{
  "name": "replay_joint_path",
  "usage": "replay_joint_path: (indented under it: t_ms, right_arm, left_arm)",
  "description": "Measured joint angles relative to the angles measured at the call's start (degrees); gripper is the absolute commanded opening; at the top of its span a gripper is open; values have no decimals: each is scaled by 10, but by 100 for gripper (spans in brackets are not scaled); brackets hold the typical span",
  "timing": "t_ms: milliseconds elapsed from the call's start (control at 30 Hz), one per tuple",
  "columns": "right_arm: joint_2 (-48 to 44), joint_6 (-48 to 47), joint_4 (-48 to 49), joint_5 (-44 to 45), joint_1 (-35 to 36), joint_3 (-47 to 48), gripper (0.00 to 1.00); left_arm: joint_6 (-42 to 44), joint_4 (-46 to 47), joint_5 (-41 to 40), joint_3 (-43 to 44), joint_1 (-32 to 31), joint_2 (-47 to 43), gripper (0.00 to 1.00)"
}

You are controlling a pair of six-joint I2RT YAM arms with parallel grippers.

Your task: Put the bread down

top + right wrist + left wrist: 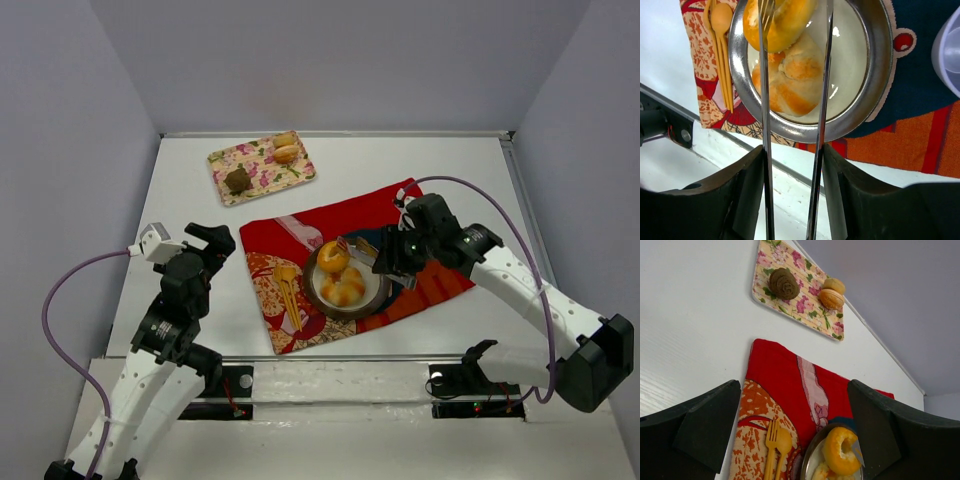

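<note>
Left fingers [710, 425] hang spread above the table [180, 180] beside a red cloth [300, 225]. Right fingers [740, 200] hold tongs [765, 100], which are releasing a ring-shaped bread [333, 256] over rolls [343, 290] in the plate [374, 297]. Farther off, a floral tray [262, 172] carries pastries [285, 153].

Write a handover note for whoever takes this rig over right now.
Left gripper: open, empty, near the red patterned cloth.
Right gripper: opening on metal tongs, tips flanking the golden ring-shaped bun at the round metal plate.
Done: pale bread rolls lie on the plate; floral tray holds two small buns and a dark brown bun.
Left: unclear whether the ring bun rests yet; finish opening the tongs.
</note>
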Motion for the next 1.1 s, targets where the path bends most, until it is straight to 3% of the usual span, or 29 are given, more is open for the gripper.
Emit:
replay_joint_path:
  t_ms: [767,1100]
  right_arm:
    - [-9,7,-7,133,0,76,52]
    - [56,8,28,177,-13,123,48]
  left_arm:
    - [0,0,0,0,0,0,99]
    - [0,0,0,0,0,0,99]
